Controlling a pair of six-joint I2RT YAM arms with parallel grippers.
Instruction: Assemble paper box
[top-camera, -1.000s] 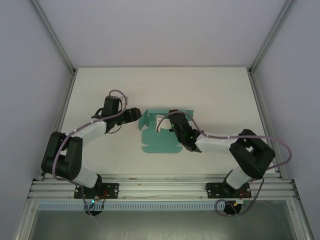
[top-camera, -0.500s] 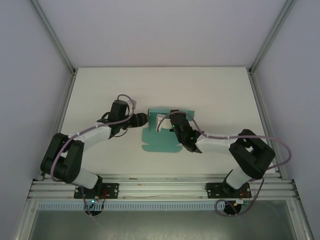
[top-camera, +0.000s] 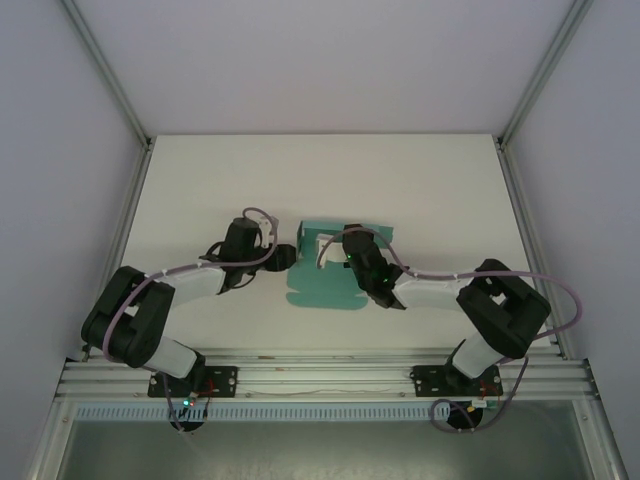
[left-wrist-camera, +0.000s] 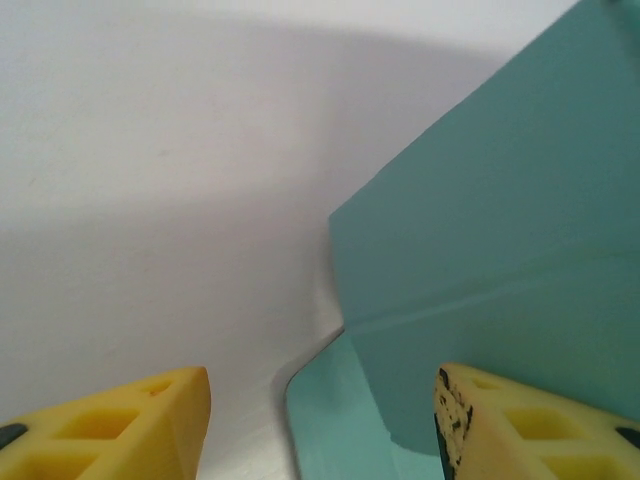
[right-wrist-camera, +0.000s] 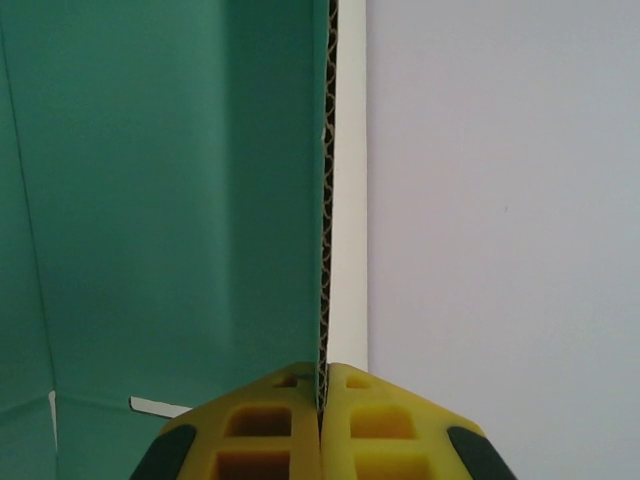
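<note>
Firstly, paper box (top-camera: 325, 282): teal-green card, part folded; its base sheet lay flat on the white table (top-camera: 200, 180), between the two grippers.
Near edge of the box: wavy die-cut outline, flat on the table, facing the arm bases.
Raised panel (right-wrist-camera: 170, 200): stood up from the far part of the box; green face on one side, white face on the other, corrugated edge showing between them.
Right gripper (top-camera: 340, 248): over the far-middle of the box, jaws closed tight on the top edge of the raised panel.
Right pads (right-wrist-camera: 270, 430): yellow, pressed together with only the card's thickness between them.
Side flap (left-wrist-camera: 500, 230): at the box's left side, tilted up off the table along a fold; a flat tab with a rounded corner lay beneath it.
Left gripper (top-camera: 285, 257): at the box's left edge, low to the table, jaws partly apart and holding nothing.
Left pads (left-wrist-camera: 120, 430): yellow; the side flap's edge sat between them, one pad over bare table, the other in front of the green card; contact with the card could not be told.
Left arm (top-camera: 190, 280): stretched in from the left of the box, lilac cable (top-camera: 255, 215) looped above its wrist.
Right arm (top-camera: 440, 290): reached in from the right of the box.
Metal rail (top-camera: 320, 372): nearer than the box, carrying both arm bases.
</note>
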